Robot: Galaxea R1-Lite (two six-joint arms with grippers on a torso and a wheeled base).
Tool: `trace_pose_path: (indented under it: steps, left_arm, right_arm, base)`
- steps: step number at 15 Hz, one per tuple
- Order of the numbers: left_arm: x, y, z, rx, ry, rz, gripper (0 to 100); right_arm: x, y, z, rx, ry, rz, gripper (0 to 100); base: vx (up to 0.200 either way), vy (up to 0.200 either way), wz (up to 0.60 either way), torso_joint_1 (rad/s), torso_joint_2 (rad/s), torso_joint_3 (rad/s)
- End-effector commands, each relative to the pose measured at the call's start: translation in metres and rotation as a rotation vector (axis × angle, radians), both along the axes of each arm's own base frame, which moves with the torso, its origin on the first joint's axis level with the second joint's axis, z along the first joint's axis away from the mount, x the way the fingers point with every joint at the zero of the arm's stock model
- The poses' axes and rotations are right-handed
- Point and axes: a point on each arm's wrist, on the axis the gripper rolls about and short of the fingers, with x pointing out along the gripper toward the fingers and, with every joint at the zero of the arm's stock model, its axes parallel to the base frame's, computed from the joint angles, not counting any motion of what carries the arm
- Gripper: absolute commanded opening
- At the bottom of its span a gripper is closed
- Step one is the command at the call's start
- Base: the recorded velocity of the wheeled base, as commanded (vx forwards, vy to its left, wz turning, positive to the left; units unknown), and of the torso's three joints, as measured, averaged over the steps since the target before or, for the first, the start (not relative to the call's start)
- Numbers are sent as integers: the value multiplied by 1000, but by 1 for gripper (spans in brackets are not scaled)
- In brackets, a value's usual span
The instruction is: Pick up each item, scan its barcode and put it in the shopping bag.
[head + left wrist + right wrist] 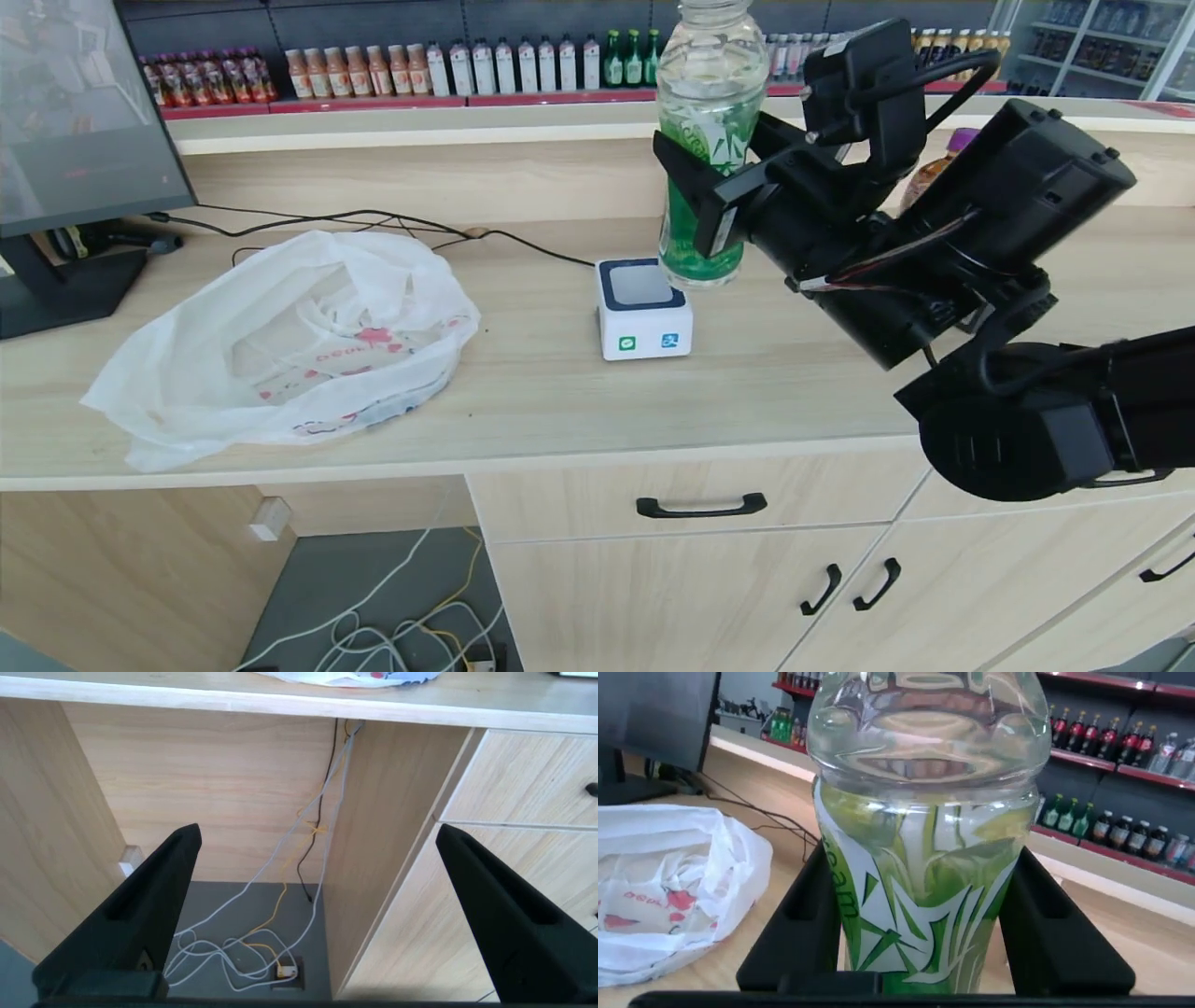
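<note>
My right gripper (714,191) is shut on a clear bottle with a green label (707,140), held upright just above and to the right of the white scanner box (643,308) on the counter. In the right wrist view the bottle (926,831) stands between the two black fingers (799,919). The white shopping bag (299,341) lies crumpled and open on the counter to the left, also seen as the bag (663,891). My left gripper (313,919) hangs open below the counter's edge, in front of the open bay with cables.
A monitor on a black stand (65,140) sits at the counter's far left, with cables (373,222) running behind the bag. Another bottle (934,168) stands behind my right arm. Drawers with black handles (700,507) lie below. Shelves of drinks (420,70) line the back.
</note>
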Motion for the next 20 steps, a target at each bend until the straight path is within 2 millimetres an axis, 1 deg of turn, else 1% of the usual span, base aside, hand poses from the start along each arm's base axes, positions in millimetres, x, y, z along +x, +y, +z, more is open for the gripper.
trace_pose_path:
  steps: [1, 4, 5, 7, 11, 12, 13, 14, 15, 16, 17, 18, 19, 20]
  left_arm:
    - [0, 0, 0, -1, 0, -1, 100]
    - [0, 0, 0, 1, 0, -1, 100]
    - [0, 0, 0, 2, 0, -1, 100]
    - [0, 0, 0, 2, 0, -1, 100]
    - [0, 0, 0, 4, 0, -1, 100]
    - [0, 0, 0, 4, 0, -1, 100]
    - [0, 0, 0, 4, 0, -1, 100]
    - [0, 0, 0, 4, 0, -1, 100]
    - [0, 0, 0, 4, 0, -1, 100]
    - [0, 0, 0, 4, 0, -1, 100]
    - [0, 0, 0, 4, 0, -1, 100]
    - [0, 0, 0, 4, 0, -1, 100]
    - [0, 0, 0, 4, 0, -1, 100]
    - [0, 0, 0, 4, 0, -1, 100]
  right_arm:
    - [1, 0, -1, -4, 1, -2, 0]
    - [2, -4, 2, 7, -24, -19, 0]
    - [5, -10, 3, -9, -56, -47, 0]
    - [5, -11, 4, -68, -112, -17, 0]
    - [14, -27, 1, -223, -232, -36, 0]
    - [14, -27, -3, -248, -235, -42, 0]
    - [12, -27, -12, -292, -241, -54, 0]
    - [10, -28, -18, -321, -282, -50, 0]
    - [9, -28, -23, -368, -334, -23, 0]
    - [11, -29, -30, -433, -382, 10, 0]
    - [11, -30, -32, -462, -411, 27, 0]
    - [14, -31, -39, -518, -451, 71, 0]
    - [17, -33, -45, -533, -450, 85, 0]
    - [17, -35, -43, -530, -462, 82, 0]
  base:
    - [0, 200, 0, 22, 7, 2]
    - [0, 200, 0, 9, 1, -2]
    - [0, 0, 0, 0, 0, 0]
    - [0, 0, 0, 0, 0, 0]
    - [0, 0, 0, 0, 0, 0]
    - [0, 0, 0, 0, 0, 0]
    - [0, 0, 0, 0, 0, 0]
    - [0, 0, 0, 0, 0, 0]
    - [0, 0, 0, 0, 0, 0]
    - [0, 0, 0, 0, 0, 0]
    - [0, 0, 0, 0, 0, 0]
    - [0, 0, 0, 0, 0, 0]
    - [0, 0, 0, 0, 0, 0]
    - [0, 0, 0, 0, 0, 0]
